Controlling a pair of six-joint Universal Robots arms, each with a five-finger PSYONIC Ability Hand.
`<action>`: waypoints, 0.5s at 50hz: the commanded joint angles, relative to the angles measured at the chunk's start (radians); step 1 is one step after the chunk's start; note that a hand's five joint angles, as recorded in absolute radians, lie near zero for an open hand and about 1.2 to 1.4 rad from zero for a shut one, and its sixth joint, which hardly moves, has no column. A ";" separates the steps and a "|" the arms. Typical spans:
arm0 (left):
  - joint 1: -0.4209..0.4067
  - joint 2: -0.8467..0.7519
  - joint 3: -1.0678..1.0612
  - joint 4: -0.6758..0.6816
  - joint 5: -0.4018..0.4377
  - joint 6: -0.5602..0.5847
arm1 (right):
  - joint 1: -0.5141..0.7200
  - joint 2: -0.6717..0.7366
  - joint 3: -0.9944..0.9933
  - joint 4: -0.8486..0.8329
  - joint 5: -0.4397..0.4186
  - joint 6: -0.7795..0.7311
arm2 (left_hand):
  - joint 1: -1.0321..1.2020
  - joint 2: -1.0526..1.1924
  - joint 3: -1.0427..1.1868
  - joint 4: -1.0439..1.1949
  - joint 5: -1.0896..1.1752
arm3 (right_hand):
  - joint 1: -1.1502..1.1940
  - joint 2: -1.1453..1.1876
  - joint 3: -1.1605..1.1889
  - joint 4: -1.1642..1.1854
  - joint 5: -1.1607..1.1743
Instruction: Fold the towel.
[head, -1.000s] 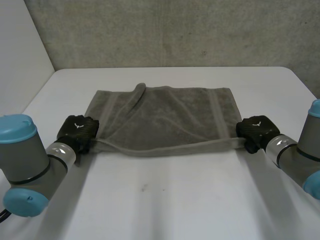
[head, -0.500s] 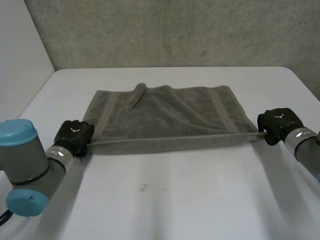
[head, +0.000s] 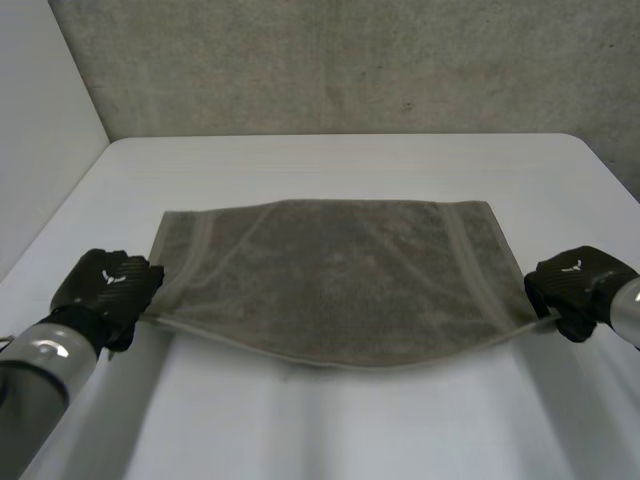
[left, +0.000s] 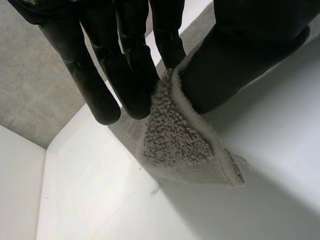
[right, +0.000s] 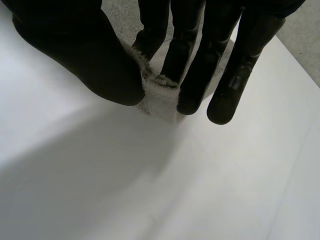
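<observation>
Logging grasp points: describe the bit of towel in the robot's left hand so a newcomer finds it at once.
On the white table, a grey towel is stretched between two black hands. Its near edge ends at the left hand, which pinches the corner between thumb and fingers. Unlike the right hand's corner, a hemmed triangle of pile sticks out beyond the pinch.

Near corners of the towel (head: 340, 275) are covered in the head view by the left robot hand (head: 105, 287) and right robot hand (head: 578, 292). Left arm (head: 40, 390) and right arm (head: 625, 315), beside the towel, are cut off by the edges. Most of the towel is masked behind the fingers (right: 202, 75) in the right wrist view.
</observation>
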 joint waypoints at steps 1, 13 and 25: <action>0.003 0.175 -0.057 -0.147 0.008 0.030 | -0.063 -0.139 0.059 0.097 -0.050 -0.046 | 0.238 0.178 0.180 0.180 0.207 | 0.024 0.208 0.207 0.200 0.231; 0.028 -0.076 0.091 0.065 0.082 0.031 | -0.067 0.037 -0.089 -0.121 -0.140 0.140 | 0.238 0.178 0.180 0.180 0.207 | 0.024 0.208 0.207 0.200 0.231; 0.008 -0.662 0.661 0.132 0.069 0.023 | 0.135 0.548 -0.602 -0.273 0.092 0.250 | 0.238 0.178 0.180 0.180 0.207 | 0.024 0.208 0.207 0.200 0.231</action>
